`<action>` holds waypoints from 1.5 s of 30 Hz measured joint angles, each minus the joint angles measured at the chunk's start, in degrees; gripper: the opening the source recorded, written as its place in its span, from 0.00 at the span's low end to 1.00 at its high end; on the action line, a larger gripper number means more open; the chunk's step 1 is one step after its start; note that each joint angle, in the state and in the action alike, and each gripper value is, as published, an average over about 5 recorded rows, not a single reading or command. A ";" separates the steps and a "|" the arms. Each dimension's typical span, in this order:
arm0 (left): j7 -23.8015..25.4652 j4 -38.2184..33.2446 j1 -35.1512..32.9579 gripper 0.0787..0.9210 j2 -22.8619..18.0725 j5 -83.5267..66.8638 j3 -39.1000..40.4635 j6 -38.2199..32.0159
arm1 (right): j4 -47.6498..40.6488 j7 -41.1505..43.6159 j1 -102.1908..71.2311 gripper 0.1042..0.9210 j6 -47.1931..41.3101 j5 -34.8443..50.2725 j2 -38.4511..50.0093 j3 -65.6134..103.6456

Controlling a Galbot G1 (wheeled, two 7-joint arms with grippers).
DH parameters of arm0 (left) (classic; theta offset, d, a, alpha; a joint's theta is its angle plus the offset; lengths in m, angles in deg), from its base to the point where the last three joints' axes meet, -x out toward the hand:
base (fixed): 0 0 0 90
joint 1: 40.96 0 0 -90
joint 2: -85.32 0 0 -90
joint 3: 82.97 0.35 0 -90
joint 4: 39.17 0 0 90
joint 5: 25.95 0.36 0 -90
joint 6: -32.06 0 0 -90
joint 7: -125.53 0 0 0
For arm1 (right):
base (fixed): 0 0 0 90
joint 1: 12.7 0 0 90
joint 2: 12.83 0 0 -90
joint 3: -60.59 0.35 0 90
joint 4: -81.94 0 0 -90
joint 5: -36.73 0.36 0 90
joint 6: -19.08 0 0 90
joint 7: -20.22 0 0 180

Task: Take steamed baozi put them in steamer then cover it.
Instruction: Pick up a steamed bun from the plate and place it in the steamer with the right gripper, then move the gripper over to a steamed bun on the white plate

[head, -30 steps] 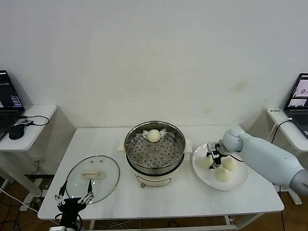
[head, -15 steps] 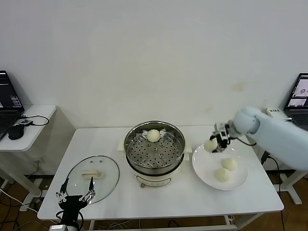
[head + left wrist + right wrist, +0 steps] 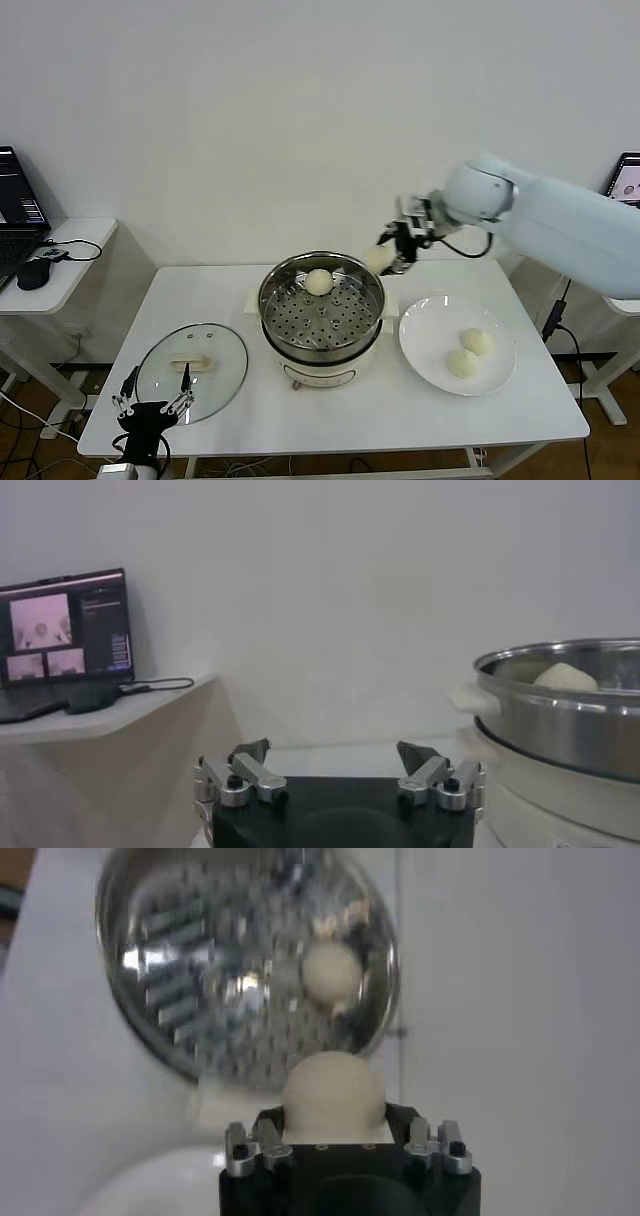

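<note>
The right gripper (image 3: 393, 250) hangs in the air above the steamer's (image 3: 322, 310) rim on the side toward the plate, its fingers pinching one steamed baozi (image 3: 379, 259). In the right wrist view the same bun (image 3: 334, 1088) sits clamped between the fingers, with the perforated tray (image 3: 230, 988) below it and a second baozi (image 3: 331, 968) lying on that tray. From the head view this second bun (image 3: 319, 282) rests near the tray's far edge, toward the worktop's back edge.

The steamer stands at the middle of the white worktop (image 3: 340, 415), uncovered. Just beside it, toward the right edge, lies a white plate (image 3: 425, 345) carrying two more baozi, one (image 3: 477, 341) farther back and one (image 3: 462, 363) nearer the front; the two buns lie close together.

The cover (image 3: 192, 370), a glass lid with a cream bar handle, lies flat near the front left corner of the worktop. The left gripper (image 3: 148, 408) sits low at the front edge beside it, fingers spread wide and holding nothing; in the left wrist view its fingers (image 3: 250, 777) stand well apart, with the steamer wall (image 3: 560, 715) off to one side.
</note>
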State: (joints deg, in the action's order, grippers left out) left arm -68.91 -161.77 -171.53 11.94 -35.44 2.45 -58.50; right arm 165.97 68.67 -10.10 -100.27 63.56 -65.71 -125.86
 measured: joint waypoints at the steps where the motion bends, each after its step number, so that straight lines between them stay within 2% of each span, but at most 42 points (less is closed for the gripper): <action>1: -0.01 0.00 0.07 0.88 -0.08 -0.02 -0.12 0.00 | -0.41 -0.65 -0.10 0.65 -0.68 0.66 -1.39 -0.28; 12: -0.02 -0.47 1.08 0.88 -0.72 -0.50 -1.05 -0.01 | -6.63 -6.60 -3.50 0.65 -6.61 4.59 -14.79 -3.15; 22: -0.09 -0.53 1.29 0.88 -0.82 -1.05 -1.17 -0.11 | -12.28 -9.02 -7.18 0.65 -8.81 5.05 -21.20 -4.06; 29: -0.10 -0.35 1.64 0.88 -0.85 -1.18 -0.96 -0.11 | -13.60 -9.70 -8.57 0.66 -10.00 5.08 -22.40 -4.50; 37: -0.10 -0.47 1.78 0.88 -0.96 -1.23 -0.73 -0.06 | -12.66 -8.77 -7.53 0.86 -10.43 5.55 -21.63 -4.21; 45: 0.08 -1.30 2.28 0.88 -0.74 -1.14 -0.23 0.51 | -6.47 -2.19 -0.68 0.88 -7.81 4.40 -14.13 -5.31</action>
State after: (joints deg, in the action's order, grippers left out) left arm -68.83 -163.08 -169.25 11.20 -36.58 2.21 -57.99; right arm 159.50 66.47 -10.78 -108.08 67.96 -79.84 -131.17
